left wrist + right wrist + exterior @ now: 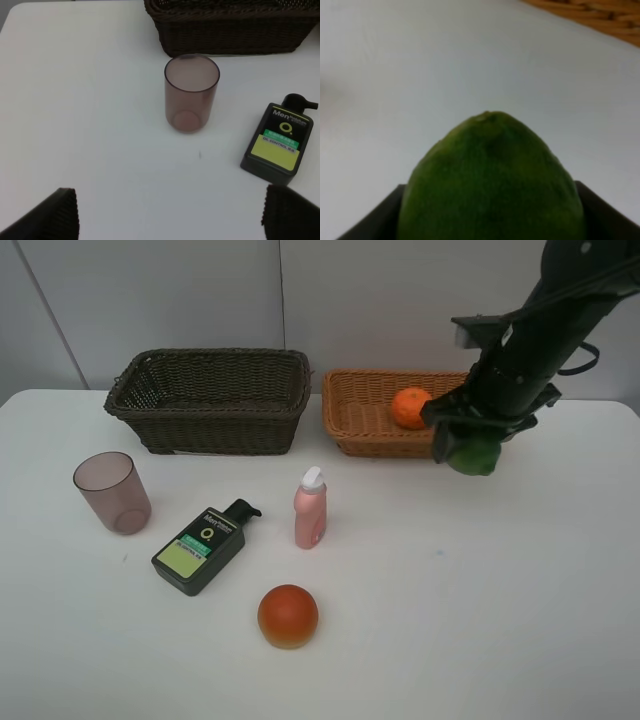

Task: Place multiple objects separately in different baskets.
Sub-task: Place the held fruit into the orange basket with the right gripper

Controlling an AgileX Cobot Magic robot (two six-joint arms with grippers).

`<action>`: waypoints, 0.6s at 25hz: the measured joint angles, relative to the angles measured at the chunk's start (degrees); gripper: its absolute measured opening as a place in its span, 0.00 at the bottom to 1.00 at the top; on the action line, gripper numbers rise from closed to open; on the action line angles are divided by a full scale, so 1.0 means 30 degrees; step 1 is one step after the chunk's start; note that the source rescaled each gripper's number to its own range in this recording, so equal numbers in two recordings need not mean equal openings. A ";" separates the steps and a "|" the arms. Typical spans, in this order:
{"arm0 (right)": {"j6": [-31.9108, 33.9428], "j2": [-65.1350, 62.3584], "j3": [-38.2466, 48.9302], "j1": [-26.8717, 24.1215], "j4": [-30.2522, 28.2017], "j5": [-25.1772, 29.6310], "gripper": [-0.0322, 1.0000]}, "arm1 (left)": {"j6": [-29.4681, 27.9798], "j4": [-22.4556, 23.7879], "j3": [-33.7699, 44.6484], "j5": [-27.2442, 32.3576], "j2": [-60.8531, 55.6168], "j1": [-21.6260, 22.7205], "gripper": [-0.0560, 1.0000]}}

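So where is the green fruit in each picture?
High camera: the green fruit hangs in the right gripper, in front of the right end of the light basket.
Left wrist camera: not in it.
Right wrist camera: big and close, between the gripper's dark jaws.
Shared landmark: the light basket, its woven rim showing at one corner of the right wrist picture.

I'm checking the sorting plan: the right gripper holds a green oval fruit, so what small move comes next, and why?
Probably carry the green oval fruit over the light orange-tan wicker basket before opening. The right gripper grips it above bare white table, just short of that basket, where a round orange already lies.
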 joint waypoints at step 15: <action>0.3839 0.5039 -0.7095 0.0000 -0.2145 0.1780 0.46 | 0.0000 0.0017 0.0000 0.0000 0.0000 0.0000 0.96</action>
